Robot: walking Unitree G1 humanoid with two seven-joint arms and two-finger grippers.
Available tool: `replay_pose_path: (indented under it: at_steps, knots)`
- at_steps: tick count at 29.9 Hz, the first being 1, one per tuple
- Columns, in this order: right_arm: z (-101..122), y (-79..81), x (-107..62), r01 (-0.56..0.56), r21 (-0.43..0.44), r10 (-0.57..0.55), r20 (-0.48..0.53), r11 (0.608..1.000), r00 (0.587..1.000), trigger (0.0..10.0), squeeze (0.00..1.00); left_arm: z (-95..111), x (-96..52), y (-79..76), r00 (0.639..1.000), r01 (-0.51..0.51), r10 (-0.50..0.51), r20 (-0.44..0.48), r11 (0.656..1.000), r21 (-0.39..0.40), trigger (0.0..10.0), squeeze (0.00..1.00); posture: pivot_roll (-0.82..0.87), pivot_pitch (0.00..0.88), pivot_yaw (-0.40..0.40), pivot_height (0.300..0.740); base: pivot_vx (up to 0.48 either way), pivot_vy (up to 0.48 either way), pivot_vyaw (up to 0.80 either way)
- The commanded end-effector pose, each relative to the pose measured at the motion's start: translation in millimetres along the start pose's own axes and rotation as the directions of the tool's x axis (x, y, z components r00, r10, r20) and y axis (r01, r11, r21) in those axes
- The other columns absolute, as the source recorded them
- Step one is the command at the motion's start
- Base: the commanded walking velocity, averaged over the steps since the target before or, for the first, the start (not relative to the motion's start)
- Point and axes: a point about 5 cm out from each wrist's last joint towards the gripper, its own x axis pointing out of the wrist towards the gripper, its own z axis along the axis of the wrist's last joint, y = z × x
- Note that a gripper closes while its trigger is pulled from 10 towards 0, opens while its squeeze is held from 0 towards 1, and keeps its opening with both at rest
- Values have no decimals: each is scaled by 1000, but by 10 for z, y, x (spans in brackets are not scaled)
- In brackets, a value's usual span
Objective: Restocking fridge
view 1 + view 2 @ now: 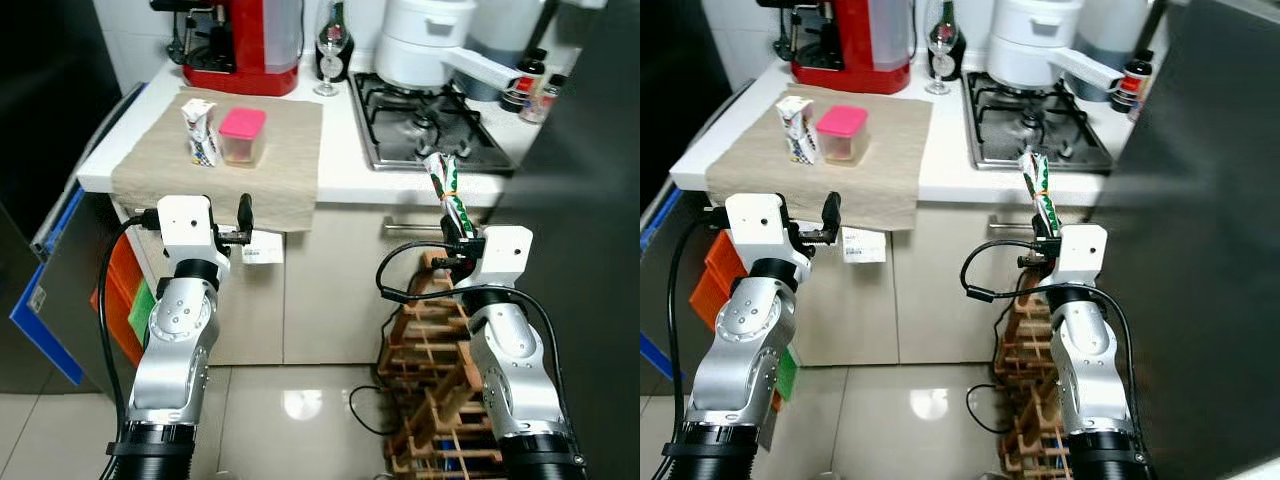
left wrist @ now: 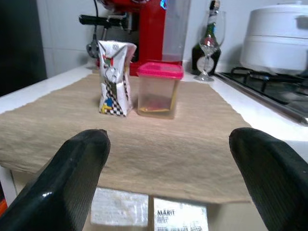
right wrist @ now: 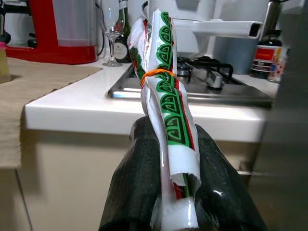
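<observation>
My right gripper (image 1: 460,232) is shut on a rolled white packet with green and red print (image 1: 447,192), bound by an orange band (image 3: 159,73), held upright before the counter edge. My left gripper (image 1: 243,215) is open, level with the counter's front edge, its fingers (image 2: 77,163) wide apart and empty. On the beige cloth (image 1: 260,150) stand a small printed carton (image 1: 201,131) and a clear tub with a pink lid (image 1: 242,135), both beyond the left gripper. The dark fridge door (image 1: 590,200) rises at the right.
A red coffee machine (image 1: 245,40), a wine glass (image 1: 329,50) and a dark bottle stand at the counter's back. A gas hob (image 1: 425,125) carries a white cooker (image 1: 425,40). A wooden rack (image 1: 430,380) and cables sit on the floor by the right arm. Blue and orange crates (image 1: 115,300) are left.
</observation>
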Motion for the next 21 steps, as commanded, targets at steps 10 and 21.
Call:
replay_pose_path:
  at_steps: [10,21]
  knots:
    - [8,24,26,-11,13,11,-1,1000,1000,0,0,24,15,-12,1000,4,-4,7,1000,18,10000,0,-41,0,-44,740,-230,0,0]
    - [-18,27,14,-15,10,15,-10,1000,1000,0,0,21,-1,-19,1000,7,-7,7,1000,24,10000,0,-41,0,-48,740,-343,0,0]
